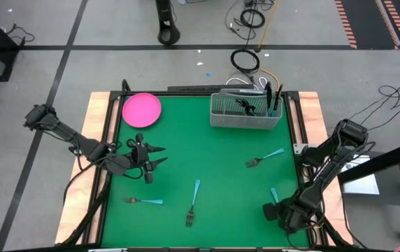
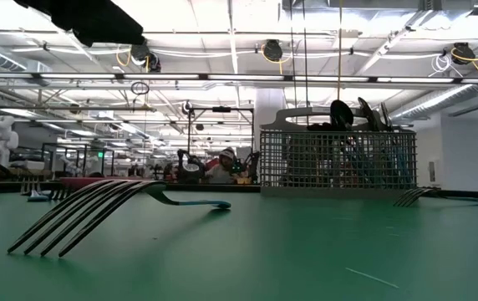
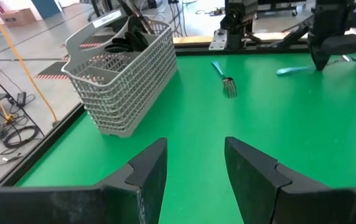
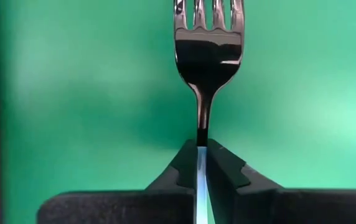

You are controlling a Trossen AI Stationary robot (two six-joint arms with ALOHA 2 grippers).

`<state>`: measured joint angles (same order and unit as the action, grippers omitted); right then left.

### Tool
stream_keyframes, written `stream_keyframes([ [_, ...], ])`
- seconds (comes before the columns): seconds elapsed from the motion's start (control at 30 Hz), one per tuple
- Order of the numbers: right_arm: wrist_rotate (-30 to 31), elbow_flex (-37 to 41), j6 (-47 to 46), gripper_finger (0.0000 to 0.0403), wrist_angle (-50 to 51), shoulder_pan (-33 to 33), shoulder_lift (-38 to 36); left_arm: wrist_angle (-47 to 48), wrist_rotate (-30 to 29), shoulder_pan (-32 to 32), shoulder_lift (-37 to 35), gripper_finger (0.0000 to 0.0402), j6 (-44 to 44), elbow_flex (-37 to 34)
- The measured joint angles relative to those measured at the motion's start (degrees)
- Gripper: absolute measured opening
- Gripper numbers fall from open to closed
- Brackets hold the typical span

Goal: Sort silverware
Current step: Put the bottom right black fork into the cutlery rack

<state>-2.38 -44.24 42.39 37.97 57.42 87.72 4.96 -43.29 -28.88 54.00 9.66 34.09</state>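
At the table's near right corner, a light-blue-handled fork with a dark metal head (image 4: 207, 53) is pinched by its handle between the right gripper's (image 4: 201, 163) fingers, tines pointing away from the wrist over the green mat (image 1: 207, 157).

Three more blue-handled forks lie loose on the mat: one right of centre (image 1: 263, 159), one near the middle front (image 1: 193, 203), one at the left front (image 1: 144, 201).

Gray wire mesh basket (image 1: 245, 112) at the far edge, right of centre, holds dark utensils standing upright.

Round pink plate (image 1: 142, 110) sits at the far left.

Left gripper (image 1: 154, 157) hangs over the mat's left side, fingers parted, grasping nothing.
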Motion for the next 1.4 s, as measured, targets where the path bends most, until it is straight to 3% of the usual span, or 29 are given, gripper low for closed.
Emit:
stream_keyframes([
  [0.23, 2.7, -4.5, -2.1, 0.0001, 3.1, -3.2, -1.6, -1.6, 0.0, 0.0, 0.0, 0.0161, -1.5, 0.0],
  [0.5, 5.6, -8.5, -12.8, 0.0001, 4.0, -11.2, -11.4, -1.6, 0.0, 0.0, 0.0, 0.0161, -1.5, 0.0],
  [0.7, 7.1, -8.7, -20.8, 0.0, -6.5, -19.0, -21.8, -1.5, 1.8, 0.0, 0.0, 0.0161, -2.9, 0.0],
  [0.97, 24.1, -8.7, -25.4, 0.0, -19.7, -31.1, -30.0, -1.7, 2.6, 0.0, 0.0, 0.0161, -6.3, 0.0],
  [1.1, 29.5, -8.6, -22.3, 0.0, -25.3, -39.3, -30.6, -2.2, 2.6, 0.0, 0.0, 0.0161, -8.9, 0.0],
  [1.4, 29.2, 0.5, -21.7, 0.0, -49.4, -58.9, -29.8, -3.6, 2.6, 0.0, 0.0, 0.0161, -16.3, 0.0],
])
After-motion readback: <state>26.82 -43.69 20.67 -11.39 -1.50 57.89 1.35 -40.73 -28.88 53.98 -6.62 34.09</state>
